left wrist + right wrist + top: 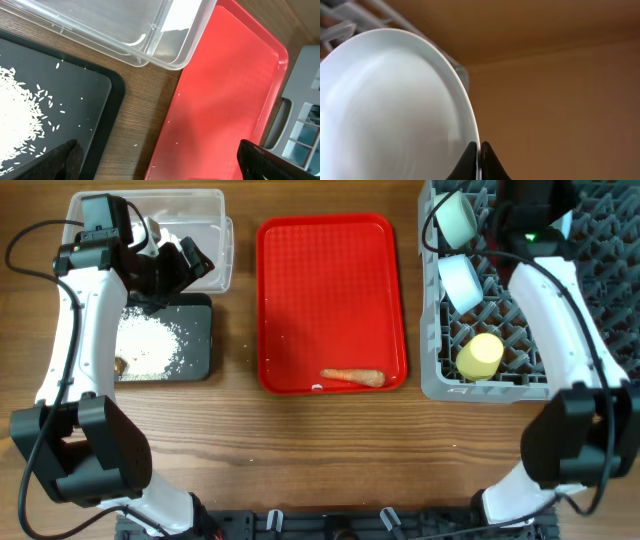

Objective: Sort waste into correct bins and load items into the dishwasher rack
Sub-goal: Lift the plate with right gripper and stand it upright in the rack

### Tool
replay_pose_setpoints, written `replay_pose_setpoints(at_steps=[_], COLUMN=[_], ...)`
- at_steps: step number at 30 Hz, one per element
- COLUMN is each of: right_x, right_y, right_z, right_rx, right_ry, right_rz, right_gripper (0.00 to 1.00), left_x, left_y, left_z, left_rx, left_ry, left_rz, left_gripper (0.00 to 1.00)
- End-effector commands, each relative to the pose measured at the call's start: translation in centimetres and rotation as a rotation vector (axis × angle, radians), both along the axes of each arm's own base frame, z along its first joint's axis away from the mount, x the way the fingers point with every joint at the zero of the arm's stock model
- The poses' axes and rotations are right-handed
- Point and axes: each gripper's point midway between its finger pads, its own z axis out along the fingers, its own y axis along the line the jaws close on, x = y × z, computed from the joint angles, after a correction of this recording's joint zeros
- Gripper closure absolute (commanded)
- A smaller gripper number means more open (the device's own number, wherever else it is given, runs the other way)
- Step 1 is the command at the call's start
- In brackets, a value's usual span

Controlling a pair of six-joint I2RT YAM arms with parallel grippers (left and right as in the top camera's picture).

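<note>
While the right pincer [479, 152] pinches the stiff, slippery-looking plate [395, 110] at its rim, the left pincer [162, 162] gapes empty.

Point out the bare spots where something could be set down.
Red tray: bare except the carrot at its near edge. Table: open wood strip in front of the tray. Crowded: rack, black bin with rice.

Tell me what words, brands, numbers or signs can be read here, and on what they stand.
None: no readable text in any view. The red tray, clear tub, black tub, grey rack, yellow cup and plate all look unmarked.
</note>
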Motion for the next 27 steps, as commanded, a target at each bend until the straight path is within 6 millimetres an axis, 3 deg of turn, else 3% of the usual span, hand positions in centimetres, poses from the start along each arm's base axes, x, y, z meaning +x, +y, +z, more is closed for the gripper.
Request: replay_pose_setpoints(at_steps=[1,6,10,11,12,13,14,16,20,24,26,27], right_x=[1.4,1.8,1.8,1.7,1.6,1.7,1.7,1.7,1.6,0.1,-1.1,-2.6], right_y=[0.2,0.7,2.9,3.6,3.9,4.0,4.0,4.0,4.2,4.8,5.8,7.1], right_z=[-3.7,-5.3,-8.1,-9.0,-9.3,-9.4,-9.4,-9.0,-6.3,0.8,3.5,5.3], right_rx=[-0.010,0.023,0.136,0.199,0.250,0.308,0.371,0.459,0.546,0.607,0.665,0.769], right_ry=[0.087,0.101,0.176,0.183,0.158,0.110,0.049,-0.045,-0.169,-0.312,-0.353,-0.380], right_rz=[0.030,0.041,0.144,0.165,0.151,0.121,0.081,0.021,-0.008,0.055,0.108,0.150], right_gripper=[0.96,0.96,0.95,0.90,0.81,0.58,0.23,0.01,0.00,0.00,0.00,0.00], left_x=[0.1,0.1,0.1,0.1,0.1,0.1,0.1,0.1,0.1,0.1,0.1,0.1], left_y=[0.1,0.1,0.1,0.1,0.1,0.1,0.1,0.1,0.1,0.1,0.1,0.1], left_z=[0.7,0.7,0.7,0.7,0.7,0.7,0.7,0.7,0.7,0.7,0.7,0.7], left_rx=[0.002,0.002,0.002,0.002,0.002,0.002,0.002,0.002,0.002,0.002,0.002,0.002], left_ry=[-0.020,-0.020,-0.020,-0.020,-0.020,-0.020,-0.020,-0.020,-0.020,-0.020,-0.020,-0.020], left_rz=[0.002,0.002,0.002,0.002,0.002,0.002,0.002,0.002,0.002,0.002,0.002,0.002], left_gripper=[0.00,0.00,0.00,0.00,0.00,0.00,0.00,0.00,0.00,0.00,0.00,0.00])
